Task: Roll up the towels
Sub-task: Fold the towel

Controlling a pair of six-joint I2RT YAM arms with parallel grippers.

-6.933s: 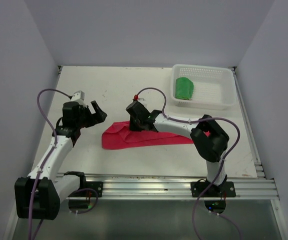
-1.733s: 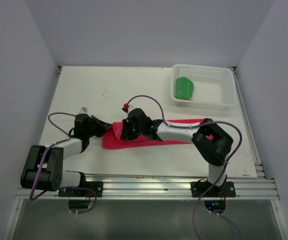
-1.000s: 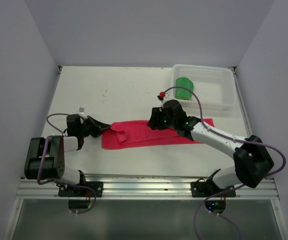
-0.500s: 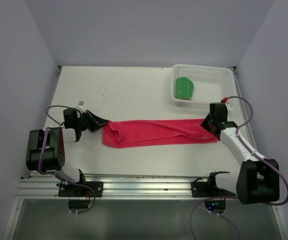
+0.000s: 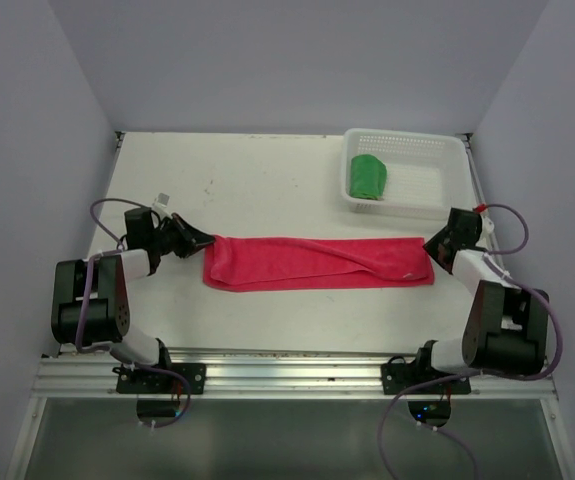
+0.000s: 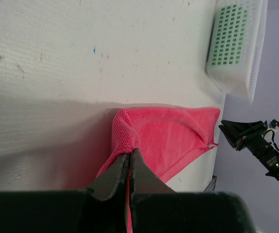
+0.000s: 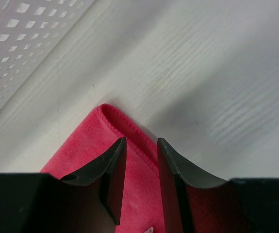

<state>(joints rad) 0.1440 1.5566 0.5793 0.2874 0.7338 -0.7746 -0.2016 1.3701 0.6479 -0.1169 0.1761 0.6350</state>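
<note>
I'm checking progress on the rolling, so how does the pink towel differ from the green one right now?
The pink towel lies spread as a long flat strip on the table; the green towel is a compact bundle in the basket. The left pincer is shut on the pink towel's end; no pincer touches the green towel. Both are plain cloth.

White mesh basket, far right corner of pale scuffed table; plain lilac walls

Plain pink-red towel; plain green towel; white mesh basket.
</note>
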